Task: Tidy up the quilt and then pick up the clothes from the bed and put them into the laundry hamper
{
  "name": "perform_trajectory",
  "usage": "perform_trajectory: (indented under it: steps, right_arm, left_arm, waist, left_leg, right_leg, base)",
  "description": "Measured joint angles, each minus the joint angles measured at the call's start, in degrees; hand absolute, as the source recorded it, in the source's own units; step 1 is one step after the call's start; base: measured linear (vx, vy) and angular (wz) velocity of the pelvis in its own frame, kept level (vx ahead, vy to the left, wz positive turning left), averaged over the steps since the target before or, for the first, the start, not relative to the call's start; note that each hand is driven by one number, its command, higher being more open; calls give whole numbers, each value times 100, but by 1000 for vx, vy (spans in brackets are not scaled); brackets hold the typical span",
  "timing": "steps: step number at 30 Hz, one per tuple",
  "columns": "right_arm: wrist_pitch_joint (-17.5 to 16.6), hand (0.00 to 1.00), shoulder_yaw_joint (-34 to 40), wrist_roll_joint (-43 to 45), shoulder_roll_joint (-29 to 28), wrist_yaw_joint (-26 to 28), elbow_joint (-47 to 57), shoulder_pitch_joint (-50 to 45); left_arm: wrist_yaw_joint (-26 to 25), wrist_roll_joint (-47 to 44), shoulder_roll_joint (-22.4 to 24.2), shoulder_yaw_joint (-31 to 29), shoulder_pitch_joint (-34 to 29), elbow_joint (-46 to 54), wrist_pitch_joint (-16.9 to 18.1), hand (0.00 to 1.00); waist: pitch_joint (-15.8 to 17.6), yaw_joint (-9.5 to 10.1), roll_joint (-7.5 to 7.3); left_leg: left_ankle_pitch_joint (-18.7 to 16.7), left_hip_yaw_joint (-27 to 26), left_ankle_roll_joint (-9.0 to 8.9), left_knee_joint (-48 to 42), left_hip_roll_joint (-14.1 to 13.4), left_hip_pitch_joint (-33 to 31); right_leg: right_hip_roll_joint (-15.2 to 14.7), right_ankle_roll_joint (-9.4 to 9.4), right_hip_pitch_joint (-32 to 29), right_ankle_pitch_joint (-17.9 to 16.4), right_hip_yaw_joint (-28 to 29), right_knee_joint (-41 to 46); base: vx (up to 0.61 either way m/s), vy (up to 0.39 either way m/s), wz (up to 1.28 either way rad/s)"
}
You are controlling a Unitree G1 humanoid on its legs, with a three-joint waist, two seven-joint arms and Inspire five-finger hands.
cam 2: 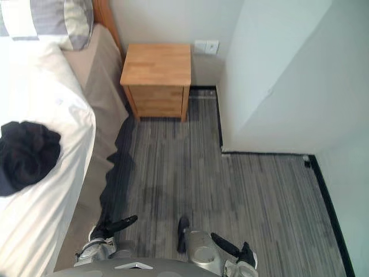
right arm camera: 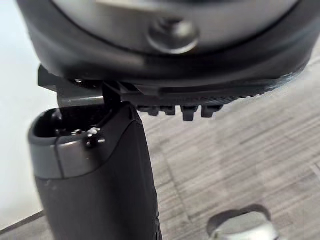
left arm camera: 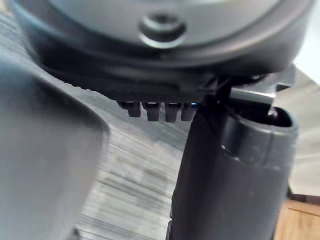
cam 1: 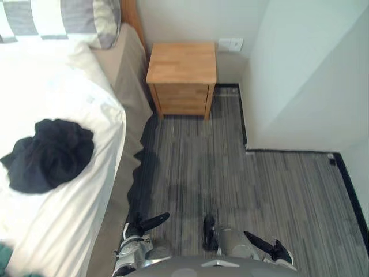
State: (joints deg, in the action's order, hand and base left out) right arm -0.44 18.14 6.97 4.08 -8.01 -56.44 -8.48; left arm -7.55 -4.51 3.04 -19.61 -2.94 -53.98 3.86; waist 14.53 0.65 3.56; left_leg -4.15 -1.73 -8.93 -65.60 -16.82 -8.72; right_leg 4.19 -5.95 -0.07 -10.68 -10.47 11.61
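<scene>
A crumpled pile of black clothes (cam 1: 52,153) lies on the white quilt (cam 1: 63,92) near the bed's side edge. A scrap of teal cloth (cam 1: 4,254) peeks in at the quilt's near corner. My left hand (cam 1: 151,221) hangs low over the carpet beside the bed skirt, fingers straight and empty. My right hand (cam 1: 262,242) hangs further right above the floor, also open and empty. Each wrist view looks down its own hand, the left hand (left arm camera: 230,175) and the right hand (right arm camera: 100,190), at striped carpet, with nothing held.
A checkered pillow (cam 1: 63,17) lies at the head of the bed. A wooden nightstand (cam 1: 181,72) stands against the back wall beside the bed. A white wall corner (cam 1: 300,86) juts in on the right. Grey striped carpet (cam 1: 230,173) spreads between bed and wall.
</scene>
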Motion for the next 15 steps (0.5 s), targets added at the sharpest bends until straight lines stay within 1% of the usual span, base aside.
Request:
perform_trajectory:
  steps: [1, 2, 3, 4, 5, 6, 7, 8, 9, 10, 11, 12, 13, 14, 15]
  right_arm:
    - [14, 100, -91, -77, 3, -44, -34, 14]
    - [18, 100, -65, -240, 17, -35, -158, 93]
    - [20, 100, -61, -240, 21, -41, -196, 122]
    - [17, 100, -58, -252, -3, -78, -332, 225]
    - [11, 100, -60, -271, -6, -89, -352, 235]
    - [21, 100, -42, -279, 30, -96, -342, 221]
    - [41, 100, -18, -284, -16, -104, -371, 180]
    - [57, 100, -13, -284, -92, -118, -416, 135]
    - [82, 100, -25, -287, -236, -152, -436, 120]
    - [90, 100, -38, -307, -234, -113, -489, 155]
    - [103, 100, -15, -350, -223, -91, -539, 179]
    - [116, 100, 50, -448, -208, -79, -596, 174]
    - [108, 100, 66, -475, -215, -77, -597, 93]
    - [104, 100, 61, -508, -204, -75, -570, 53]
    - [103, 100, 59, -613, -195, -77, -533, -30]
  left_arm:
    - [-77, -55, -23, -12, -10, 64, 27, 100]
    - [-150, -130, -22, -7, -1, 96, 128, 100]
    - [-161, -174, -22, 0, 1, 99, 138, 100]
    - [-187, -199, -81, 7, 14, 93, 154, 100]
    - [-183, -187, -93, 36, 15, 56, 151, 100]
    - [-185, -164, -135, 189, 14, -52, 136, 100]
    - [-167, -162, -172, 244, 30, -120, 115, 100]
    - [-156, -159, -274, 253, 63, -196, 106, 100]
    - [-172, -170, -387, 301, 34, -245, 110, 100]
    - [-190, -187, -416, 284, 40, -250, 95, 100]
    - [-205, -191, -426, 290, 40, -290, 91, 100]
    - [-206, -195, -464, 352, 38, -405, 83, 100]
    - [-200, -185, -527, 533, 38, -518, 54, 100]
    - [-199, -178, -538, 609, 33, -549, 30, 100]
    - [-206, -161, -559, 714, 16, -640, -2, 100]
  waist:
    - [-14, 119, -93]
    - [-34, 229, -121]
    - [-40, 248, -135]
    - [-69, 278, -230]
    - [-81, 247, -237]
    - [-152, 202, -153]
    - [-193, 195, -230]
    - [-245, 155, -366]
    - [-400, 134, -592]
    - [-411, 138, -673]
    - [-408, 127, -675]
    - [-408, 64, -660]
    - [-404, 17, -635]
    - [-386, 5, -596]
    - [-407, -54, -552]
  left_leg:
    - [-291, -249, 34, 135, 77, -380]
    - [-698, -732, 151, 766, 145, -729]
    - [-757, -874, 159, 985, 175, -779]
    - [-801, -1633, 312, 2370, 446, -817]
    - [-659, -2010, 462, 3044, 561, -799]
    - [11, -2999, 1068, 4187, 723, -744]
    - [37, -3874, 1987, 4489, 826, -587]
    - [-57, -4004, 2040, 4569, 973, -454]
    - [-261, -4014, 2131, 4701, 1229, -426]
    - [-517, -3742, 2188, 4662, 1349, -345]
    - [-610, -3575, 2120, 4673, 1398, -229]
    - [-773, -3152, 1975, 4684, 1492, 88]
    - [-924, -2724, 1860, 4695, 1562, 459]
    - [-962, -2538, 1795, 4732, 1574, 659]
    - [-957, -2129, 1689, 4955, 1638, 1075]
  right_leg:
    - [-1, 65, 398, -18, 108, -284]
    - [-49, 136, 840, -36, 207, -592]
    - [-68, 145, 914, -42, 220, -640]
    - [-260, 314, 1250, -142, 155, -807]
    - [-308, 402, 1359, -198, 103, -836]
    - [-295, 518, 1584, -315, -53, -883]
    - [-319, 557, 1781, -441, -103, -889]
    - [-425, 556, 1890, -455, -186, -890]
    - [-555, 579, 1842, -434, -226, -685]
    - [-622, 622, 1677, -421, -195, 68]
    - [-652, 772, 1546, -369, -191, 672]
    - [-727, 1465, 1162, -30, -152, 2129]
    - [-729, 1760, 805, 118, 6, 3402]
    - [-761, 1739, 614, 101, 52, 3911]
    - [-944, 1578, 244, -7, -74, 4534]
  base:
    - [663, -119, -38]
    - [665, -83, -36]
    - [723, -12, -39]
    - [513, 38, -18]
    - [662, 55, 9]
    - [671, 102, 47]
    - [694, 120, 73]
    - [703, 132, 98]
    - [713, 135, 119]
    - [699, 142, 114]
    - [676, 178, 129]
    - [662, 134, 156]
    - [651, 85, 164]
    - [639, -32, 170]
    - [590, -125, 178]
